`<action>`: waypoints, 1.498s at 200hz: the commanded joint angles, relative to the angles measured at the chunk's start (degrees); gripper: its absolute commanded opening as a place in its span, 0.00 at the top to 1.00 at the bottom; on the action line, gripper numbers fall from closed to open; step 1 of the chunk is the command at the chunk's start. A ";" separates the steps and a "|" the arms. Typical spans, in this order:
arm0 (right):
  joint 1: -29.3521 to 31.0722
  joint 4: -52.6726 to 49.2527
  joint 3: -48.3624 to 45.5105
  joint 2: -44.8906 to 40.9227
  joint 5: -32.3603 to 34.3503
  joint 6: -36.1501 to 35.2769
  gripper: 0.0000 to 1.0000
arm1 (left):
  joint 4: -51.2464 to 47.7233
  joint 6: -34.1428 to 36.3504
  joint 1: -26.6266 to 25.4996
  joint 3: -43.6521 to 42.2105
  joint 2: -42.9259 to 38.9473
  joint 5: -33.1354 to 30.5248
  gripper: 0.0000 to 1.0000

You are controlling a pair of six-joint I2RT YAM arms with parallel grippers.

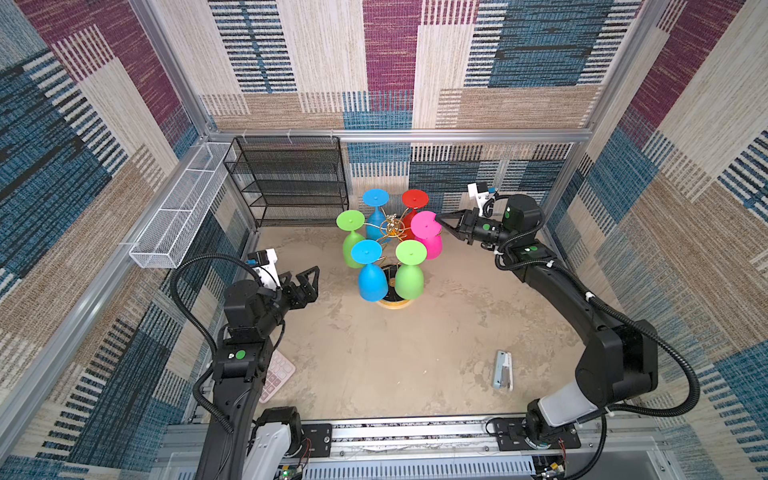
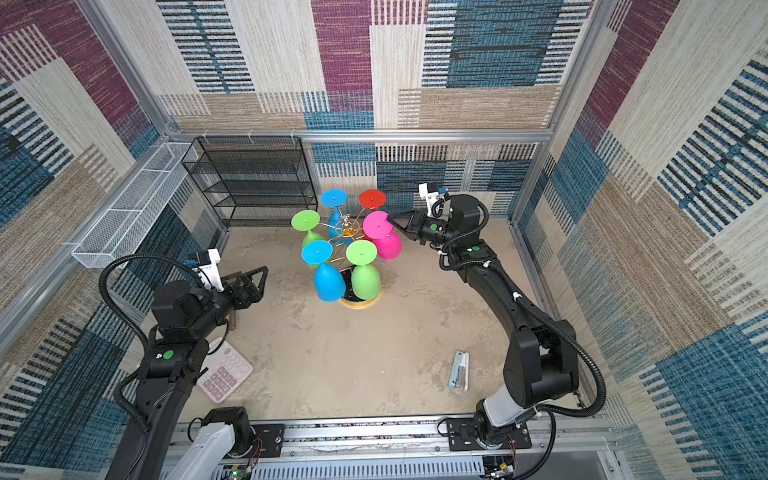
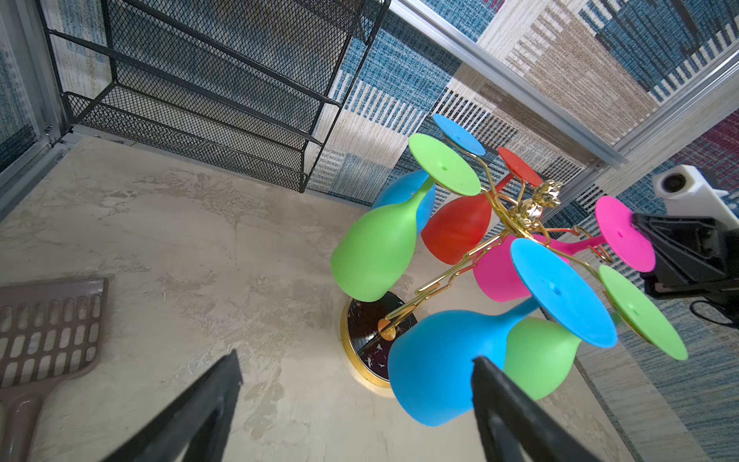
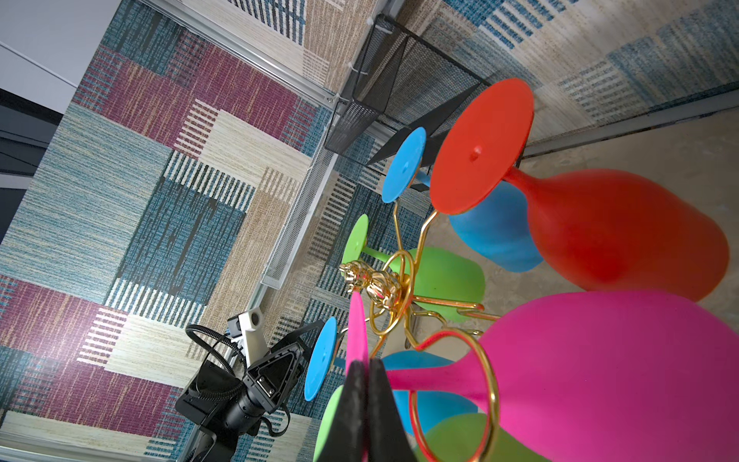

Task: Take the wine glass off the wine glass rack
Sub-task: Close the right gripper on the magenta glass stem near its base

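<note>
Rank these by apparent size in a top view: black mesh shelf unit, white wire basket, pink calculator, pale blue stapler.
1. black mesh shelf unit
2. white wire basket
3. pink calculator, partly hidden, so its full size is unsure
4. pale blue stapler

The wine glass [image 1: 428, 232] is pink, the wine glass rack [image 1: 390, 227] gold.

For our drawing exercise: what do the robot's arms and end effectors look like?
The left arm and right arm: black, white shell near base, green dot stickers, ribbed black cables. The left end effector and right end effector: black triangular fingers, white camera mounts.
</note>
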 commanded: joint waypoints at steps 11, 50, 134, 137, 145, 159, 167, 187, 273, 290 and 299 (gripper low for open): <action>0.90 -0.91 1.20 0.50 0.68 -1.88 1.00 | 1.51 -1.32 0.03 -0.09 -0.09 0.99 0.08; 1.31 -1.64 1.20 0.29 2.04 -2.26 1.00 | 1.68 -1.52 0.00 -0.17 -0.16 1.23 0.08; 1.80 -1.59 1.59 -0.33 4.80 -1.90 1.00 | 1.87 -1.71 0.11 -0.24 -0.05 1.65 0.08; 1.80 -1.51 1.60 -0.20 4.82 -1.91 1.00 | 1.87 -1.72 0.09 -0.28 -0.03 1.69 0.08; 1.85 -1.42 1.60 -0.19 4.93 -1.92 1.00 | 1.89 -1.75 0.11 -0.22 0.01 1.70 0.08; 2.03 -1.50 1.79 -0.03 5.06 -1.95 1.00 | 1.89 -1.79 0.11 -0.24 0.00 1.65 0.08; 2.11 -1.50 1.91 0.13 5.08 -2.03 1.00 | 1.86 -1.77 0.11 -0.26 0.05 1.68 0.08; 2.53 -2.41 2.52 0.39 5.47 -2.67 1.00 | 1.96 -1.78 0.11 -0.29 0.06 1.78 0.08; 3.59 -4.68 2.31 0.34 5.67 -4.61 1.00 | 2.11 -1.89 0.11 -0.37 0.22 1.92 0.08; 3.54 -4.84 1.46 -0.19 5.91 -4.63 1.00 | 2.09 -1.94 0.11 -0.33 0.22 2.04 0.08; 3.58 -4.83 1.02 -0.58 6.04 -4.56 1.00 | 2.09 -1.84 0.11 -0.38 0.22 2.05 0.08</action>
